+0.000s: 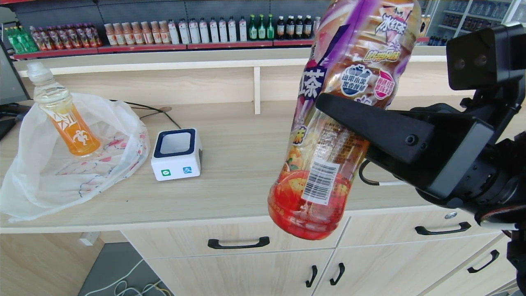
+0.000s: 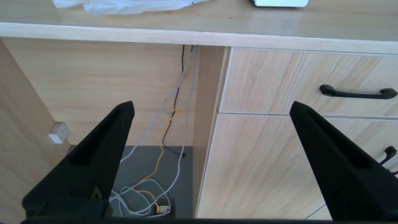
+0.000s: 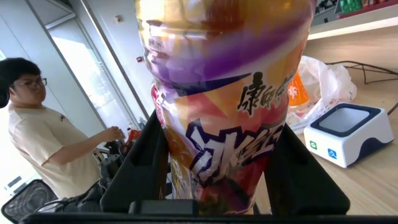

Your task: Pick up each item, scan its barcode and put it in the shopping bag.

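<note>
Two right fingers (image 1: 370, 127) clamp the tea bottle (image 1: 353, 61) mid-body; left fingers (image 2: 93, 168) gape wide.

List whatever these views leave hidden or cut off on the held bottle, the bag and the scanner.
Held bottle: cap cut off by the head view's top edge; the right gripper covers part of its label.
Orange bottle: folds of the shopping bag hide whether it stands inside or on top.
Scanner: mostly cut off by the left wrist view's top edge.
</note>
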